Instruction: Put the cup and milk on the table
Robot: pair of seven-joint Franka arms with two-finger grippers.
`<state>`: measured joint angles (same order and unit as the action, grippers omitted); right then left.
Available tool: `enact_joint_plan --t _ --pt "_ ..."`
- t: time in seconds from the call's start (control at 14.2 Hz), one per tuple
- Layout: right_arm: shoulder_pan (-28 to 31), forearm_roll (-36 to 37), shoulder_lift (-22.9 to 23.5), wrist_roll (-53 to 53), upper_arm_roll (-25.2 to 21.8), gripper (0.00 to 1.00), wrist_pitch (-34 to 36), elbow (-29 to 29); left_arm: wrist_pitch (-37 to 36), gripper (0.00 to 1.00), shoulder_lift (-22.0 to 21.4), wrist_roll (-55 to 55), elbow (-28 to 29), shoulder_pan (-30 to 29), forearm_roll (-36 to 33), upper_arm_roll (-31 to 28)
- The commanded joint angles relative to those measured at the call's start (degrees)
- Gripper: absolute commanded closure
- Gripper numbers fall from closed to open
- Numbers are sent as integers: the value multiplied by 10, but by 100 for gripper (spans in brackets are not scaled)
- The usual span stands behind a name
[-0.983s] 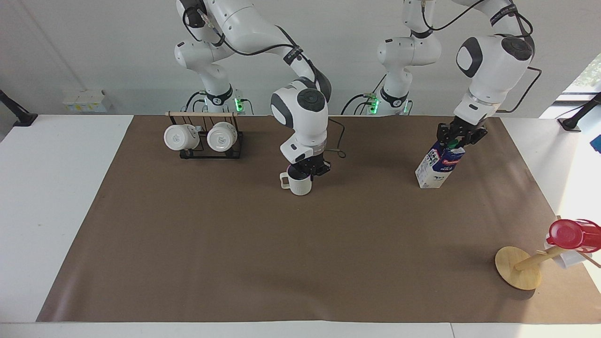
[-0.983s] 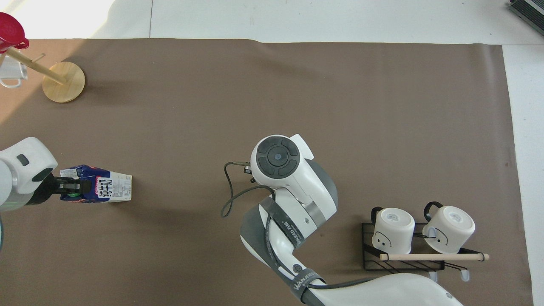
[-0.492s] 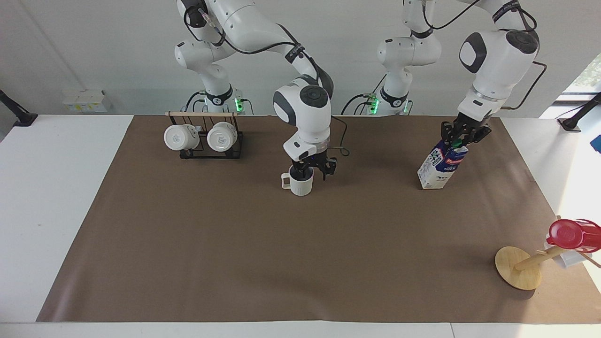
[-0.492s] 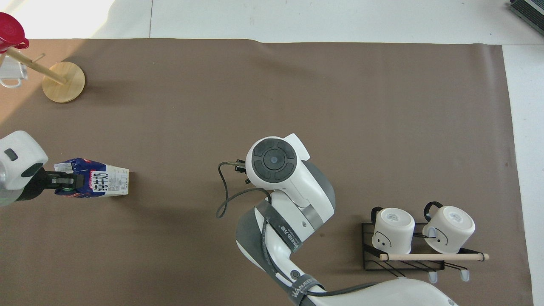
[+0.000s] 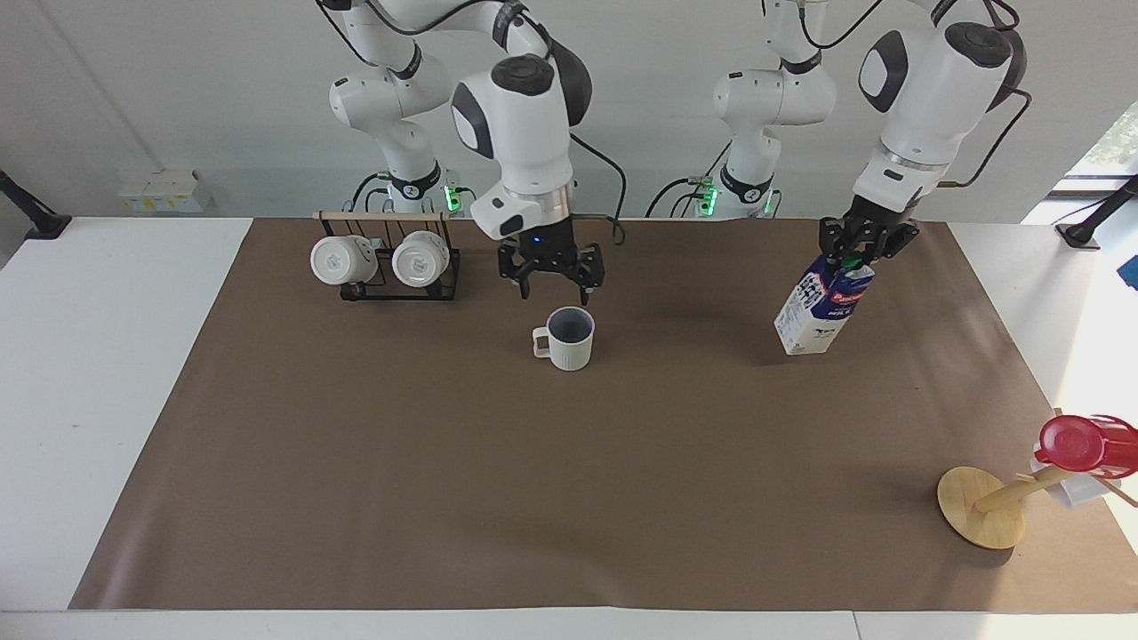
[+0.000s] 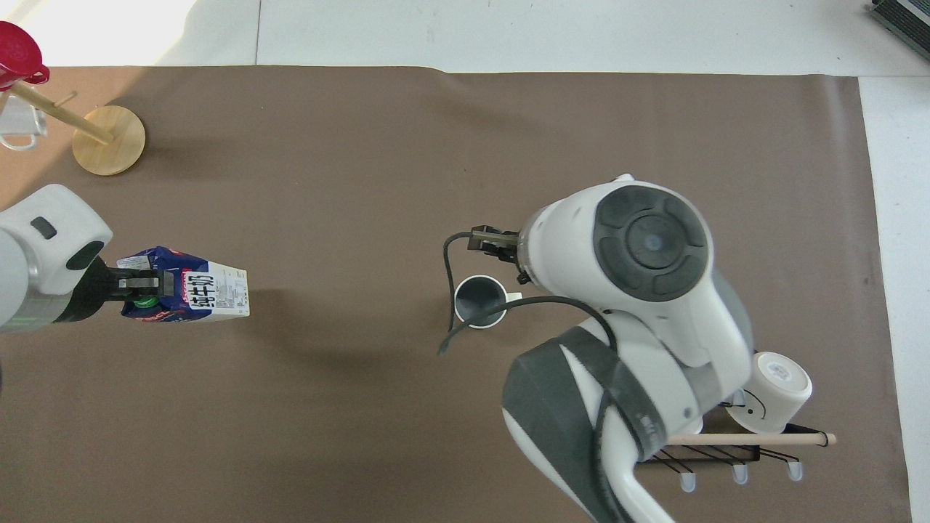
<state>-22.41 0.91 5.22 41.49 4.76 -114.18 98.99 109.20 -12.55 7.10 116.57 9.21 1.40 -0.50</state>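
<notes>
Near the middle of the facing frame, the cup [image 5: 568, 338] stands upright on the brown sheet of the tabletop [image 5: 444, 462], handle toward the frame's left. The right hand [image 5: 551, 283] hangs just above it, up and slightly left, fingers spread wide and holding nothing. At the right of that frame the left hand [image 5: 856, 255] is clamped on the top of the milk [image 5: 820, 305], which tilts, its base off the sheet. A rack [image 5: 391, 267] with two white mugs sits in the upper left; a wooden stand [image 5: 982, 507] carrying a red cup [image 5: 1085, 443] is at lower right.
</notes>
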Motion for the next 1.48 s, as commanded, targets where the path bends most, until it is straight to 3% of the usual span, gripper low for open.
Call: enact_joint_plan --t 0.0,0.35,0.7,0.84,1.05,1.4 --pt "75 -8 -55 -96 5 0 39 16 -26 57 18 71 -37 55 -5 -6" --pt "172 -8 -117 -230 -4 0 162 7 -13 58 18 203 -46 173 -3 -6" --pt "206 -4 -66 -260 -11 0 308 -136 54 60 81 278 -43 245 -10 -6" --pt "214 -2 -51 -272 -10 0 318 -163 74 60 101 287 -41 252 -25 -6" --pt "222 -8 -60 -270 -11 0 311 -149 103 60 146 334 -42 269 -69 -6" --pt "234 -6 -60 -272 -10 0 312 -148 100 60 147 339 -42 279 -71 -6"
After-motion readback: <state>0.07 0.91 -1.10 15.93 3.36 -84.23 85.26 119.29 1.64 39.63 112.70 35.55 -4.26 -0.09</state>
